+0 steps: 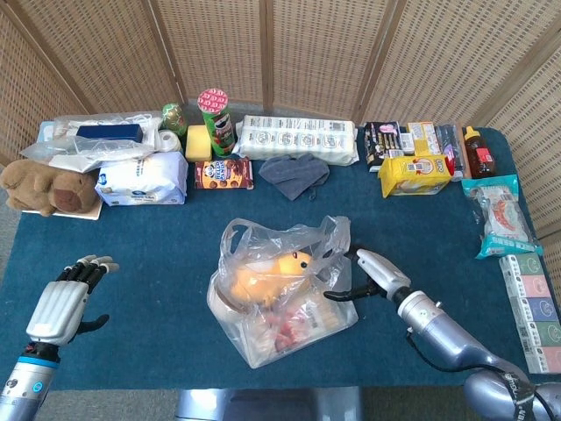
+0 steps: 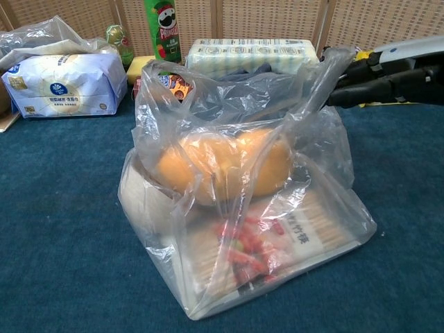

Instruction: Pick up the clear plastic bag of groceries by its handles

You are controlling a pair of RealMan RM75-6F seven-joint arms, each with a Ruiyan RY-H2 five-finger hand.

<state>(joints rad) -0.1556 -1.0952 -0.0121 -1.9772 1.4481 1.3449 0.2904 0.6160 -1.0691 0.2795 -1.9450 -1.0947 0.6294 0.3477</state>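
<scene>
Each robot hand (image 1: 60,307) (image 1: 375,274) has silver-white shells, black fingers and a grey-blue metallic forearm.

Along the far edge of the blue tabletop (image 1: 158,254) stand a green crisp can (image 1: 216,121), a long white multipack (image 1: 300,139) and a yellow box (image 1: 414,174). A brown plush toy (image 1: 48,189) lies at the left end beside a white and blue pack (image 1: 142,178). A grey cloth (image 1: 294,174) lies in front of the multipack.

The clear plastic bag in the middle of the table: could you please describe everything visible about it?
The clear plastic bag is thin, crinkled film, slumped on the blue table. Its mouth gapes upward with only the left handle loose. Inside show an orange rounded item, a red-printed packet and a pale pack. The right hand reaches into its right handle loop.
</scene>
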